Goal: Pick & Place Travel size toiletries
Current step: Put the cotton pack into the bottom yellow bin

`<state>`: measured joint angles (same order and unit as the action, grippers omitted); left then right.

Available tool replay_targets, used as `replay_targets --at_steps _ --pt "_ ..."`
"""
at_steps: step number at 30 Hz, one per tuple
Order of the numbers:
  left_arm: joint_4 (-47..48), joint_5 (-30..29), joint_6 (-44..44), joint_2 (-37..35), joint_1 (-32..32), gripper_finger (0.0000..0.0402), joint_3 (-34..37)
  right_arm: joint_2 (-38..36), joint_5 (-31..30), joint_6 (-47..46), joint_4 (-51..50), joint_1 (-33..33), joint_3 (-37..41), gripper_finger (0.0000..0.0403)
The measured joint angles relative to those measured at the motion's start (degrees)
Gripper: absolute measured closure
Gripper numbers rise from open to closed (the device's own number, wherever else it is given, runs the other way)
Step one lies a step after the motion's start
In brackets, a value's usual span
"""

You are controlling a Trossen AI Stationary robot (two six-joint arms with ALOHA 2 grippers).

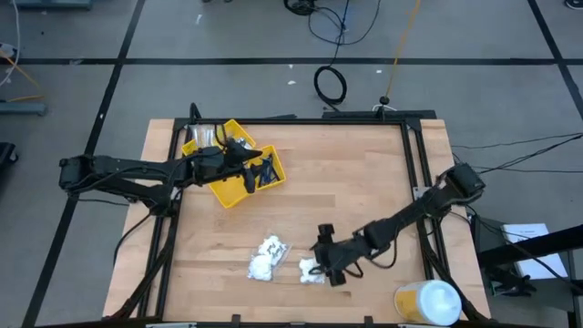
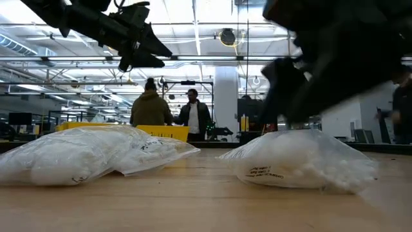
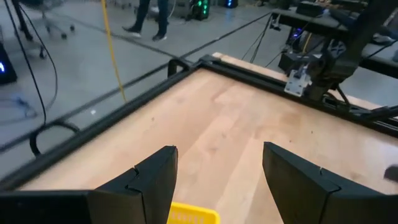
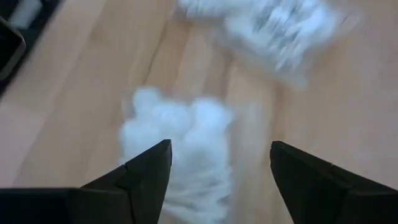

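Three small clear bags of white fluffy lumps lie flat on the wooden table: one [image 1: 312, 271] under my right gripper, two more [image 1: 269, 246] [image 1: 260, 267] to its left. My right gripper [image 1: 326, 262] hangs open just over the first bag [image 4: 180, 149], its left finger over the bag's middle; the low view shows this bag [image 2: 302, 158] below the blurred gripper [image 2: 302, 90]. My left gripper [image 1: 258, 167] is open above the yellow tray [image 1: 228, 191], whose rim [image 3: 193, 214] shows under its fingers. Dark slim items [image 1: 267, 173] lie in the tray.
A large white-and-yellow round container [image 1: 428, 303] stands at the table's near right corner. A black frame [image 1: 301, 120] rims the table. Bare wood [image 1: 355, 182] lies between the tray and the bags. People [image 2: 151, 106] stand in the room beyond the far edge.
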<state>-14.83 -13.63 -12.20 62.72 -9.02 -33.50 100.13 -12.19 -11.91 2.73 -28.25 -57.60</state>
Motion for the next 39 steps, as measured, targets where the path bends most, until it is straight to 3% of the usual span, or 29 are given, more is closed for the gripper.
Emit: replay_targets --at_steps 8,17,27,35,39 --pt "-2.8 0.0 -3.6 3.4 0.0 0.0167 0.0 4.8 5.6 -6.7 5.5 -1.5 0.0 0.0163" --pt "-5.2 0.0 -3.3 4.6 0.0 0.0167 0.0 4.8 6.7 -5.4 -1.5 0.8 0.2 0.0211" --pt "-4.1 0.0 -3.4 4.6 0.0 0.0167 0.0 4.4 10.0 -4.6 -1.2 4.8 2.4 0.03" --pt "-4.2 0.0 -3.4 4.6 0.0 0.0167 0.0 2.5 10.9 1.4 -0.9 5.0 2.5 0.0386" --pt "-4.2 0.0 -3.4 4.6 0.0 0.0167 0.0 0.9 10.6 3.5 -1.4 5.0 2.6 0.0397"
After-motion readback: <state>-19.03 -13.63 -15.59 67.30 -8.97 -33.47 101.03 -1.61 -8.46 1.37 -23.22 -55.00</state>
